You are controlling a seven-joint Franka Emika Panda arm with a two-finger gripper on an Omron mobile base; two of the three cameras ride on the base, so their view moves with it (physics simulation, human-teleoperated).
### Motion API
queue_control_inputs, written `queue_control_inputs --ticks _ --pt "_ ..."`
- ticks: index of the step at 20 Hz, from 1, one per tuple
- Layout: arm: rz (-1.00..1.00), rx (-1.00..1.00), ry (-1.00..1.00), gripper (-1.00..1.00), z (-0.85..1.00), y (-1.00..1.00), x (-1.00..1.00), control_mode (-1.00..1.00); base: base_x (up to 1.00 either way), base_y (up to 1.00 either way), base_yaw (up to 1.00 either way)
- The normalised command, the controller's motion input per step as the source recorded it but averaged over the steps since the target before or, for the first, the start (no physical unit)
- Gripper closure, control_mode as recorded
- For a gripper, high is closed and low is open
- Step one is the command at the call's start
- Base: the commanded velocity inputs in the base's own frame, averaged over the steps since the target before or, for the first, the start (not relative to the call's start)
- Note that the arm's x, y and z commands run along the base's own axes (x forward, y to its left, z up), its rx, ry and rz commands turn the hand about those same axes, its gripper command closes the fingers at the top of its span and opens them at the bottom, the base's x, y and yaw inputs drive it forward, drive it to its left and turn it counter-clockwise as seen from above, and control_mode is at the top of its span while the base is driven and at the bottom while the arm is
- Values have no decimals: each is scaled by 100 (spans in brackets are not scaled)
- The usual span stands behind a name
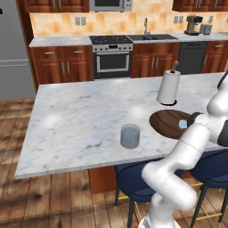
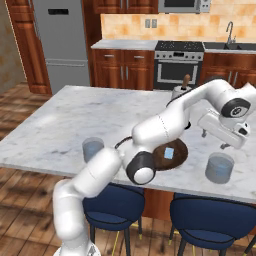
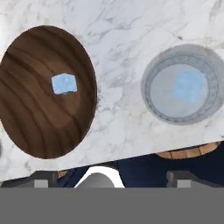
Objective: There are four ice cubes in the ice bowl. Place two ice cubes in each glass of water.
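Observation:
The dark-brown ice bowl [image 3: 39, 127] lies on the marble island with one pale-blue ice cube [image 3: 64, 83] in its middle. To its right in the hand view stands a glass of water [image 3: 183, 52] with an ice cube [image 3: 189, 86] inside it. My gripper [image 3: 113, 181] hovers open above the counter's front edge, between bowl and glass, holding nothing. From the right base view, the gripper [image 2: 214, 141] hangs above the right glass [image 2: 220, 167], with the bowl [image 2: 181, 150] and its cube [image 2: 169, 152] to the left. The other glass [image 1: 130, 136] [image 2: 93, 149] stands left of the bowl [image 1: 162, 120].
A white paper-towel roll [image 1: 169, 87] stands just behind the bowl. Blue stools [image 2: 210, 220] sit under the island's near edge. The marble island [image 1: 80, 116] stretches bare to the left and back. Stove and cabinets line the far wall.

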Motion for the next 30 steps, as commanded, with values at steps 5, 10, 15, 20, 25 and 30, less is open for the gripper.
queue_control_inputs --ticks 5,10,15,20,25,30 --pt "8 -10 0 -100 -53 100 -21 -100 0 0 0" --pt "5 -21 -2 -100 -24 100 -11 -100 0 0 0" --pt "0 -27 -2 -100 -61 100 -42 -100 0 0 0" --pt "-4 -27 -8 -100 -25 100 -11 -100 0 0 0" --pt "0 -28 7 -100 -40 64 29 -100 0 0 0" --pt "0 -15 4 -100 -40 4 52 -100 0 0 0"
